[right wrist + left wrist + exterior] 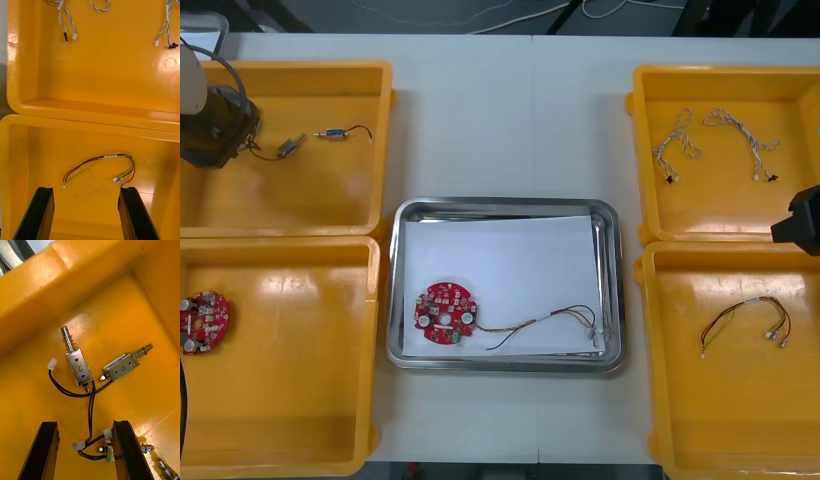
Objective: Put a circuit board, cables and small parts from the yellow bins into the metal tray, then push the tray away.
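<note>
Tray [505, 206]: between left pincer [84, 423] and right pincer [86, 189]; holds board [445, 308] and cable [550, 322].
Parts [78, 369]: two just ahead of left pincer, one beside its finger.
Left pincer: released, low in bin [150, 315].
Right pincer: released, over loose cable [101, 159] in second bin [22, 168].

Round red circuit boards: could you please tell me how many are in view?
2. One round red circuit board lies in the metal tray, toward its near left corner; the other lies in the near yellow bin on the robot's left, by its outer wall.
</note>
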You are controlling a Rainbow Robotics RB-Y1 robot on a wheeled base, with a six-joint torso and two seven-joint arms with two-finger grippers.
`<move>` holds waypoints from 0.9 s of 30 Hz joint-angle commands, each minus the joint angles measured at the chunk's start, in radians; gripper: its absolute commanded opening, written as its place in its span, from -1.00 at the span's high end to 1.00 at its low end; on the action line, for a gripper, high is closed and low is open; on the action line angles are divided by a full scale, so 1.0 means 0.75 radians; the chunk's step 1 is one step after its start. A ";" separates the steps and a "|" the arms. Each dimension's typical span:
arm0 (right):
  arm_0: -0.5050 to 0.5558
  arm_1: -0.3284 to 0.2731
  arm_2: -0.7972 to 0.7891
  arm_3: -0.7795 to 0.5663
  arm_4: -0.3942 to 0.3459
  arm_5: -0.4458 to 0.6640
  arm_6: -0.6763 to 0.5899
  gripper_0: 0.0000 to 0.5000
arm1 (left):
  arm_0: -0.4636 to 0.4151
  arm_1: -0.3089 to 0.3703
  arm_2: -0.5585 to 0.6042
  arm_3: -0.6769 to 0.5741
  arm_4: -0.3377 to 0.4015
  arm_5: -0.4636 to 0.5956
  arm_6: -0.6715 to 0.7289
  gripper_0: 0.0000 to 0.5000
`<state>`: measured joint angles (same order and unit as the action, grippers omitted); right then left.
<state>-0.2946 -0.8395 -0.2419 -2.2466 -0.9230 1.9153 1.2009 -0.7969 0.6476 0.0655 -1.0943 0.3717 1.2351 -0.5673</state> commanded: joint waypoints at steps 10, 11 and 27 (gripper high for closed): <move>-0.223 -0.055 0.059 0.238 0.036 -0.073 0.082 -1.00 | -0.056 -0.037 -0.020 -0.009 -0.019 0.008 0.020 1.00; -0.231 -0.057 0.071 0.247 0.040 -0.079 0.086 -1.00 | -0.056 -0.037 -0.020 -0.009 -0.019 0.010 0.020 1.00; -0.344 -0.055 0.265 0.453 0.141 -0.339 0.168 -1.00 | 0.118 0.008 -0.003 -0.376 0.024 0.308 0.020 1.00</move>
<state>-0.5150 -0.8421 -0.0613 -1.9135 -0.8281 1.6901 1.3068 -0.7313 0.6286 0.0655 -1.3037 0.3736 1.4238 -0.5674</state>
